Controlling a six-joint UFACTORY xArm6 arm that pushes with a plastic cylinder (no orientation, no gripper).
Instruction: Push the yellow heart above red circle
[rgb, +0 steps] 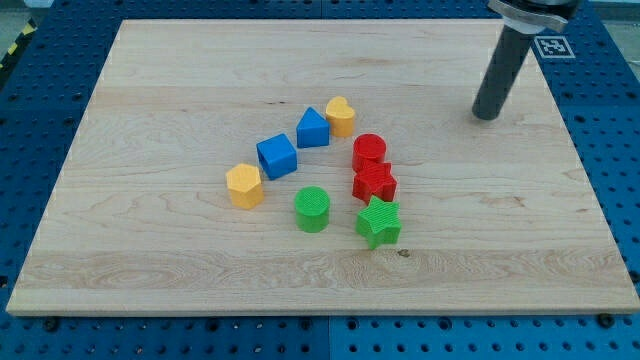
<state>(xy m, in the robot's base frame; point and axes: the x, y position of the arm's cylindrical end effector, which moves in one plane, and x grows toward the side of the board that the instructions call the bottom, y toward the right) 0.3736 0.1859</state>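
The yellow heart (340, 116) lies near the board's middle, up and to the left of the red circle (369, 151), with a small gap between them. It touches the blue triangle-like block (313, 128) on its left. My tip (486, 116) rests on the board at the view's upper right, well to the right of the yellow heart and the red circle, touching no block.
A red star (375, 183) sits just below the red circle, and a green star (380, 222) below that. A green circle (312, 209), a blue cube (277, 156) and a yellow hexagon (244, 186) lie to the left. The wooden board (150, 260) sits on a blue pegboard.
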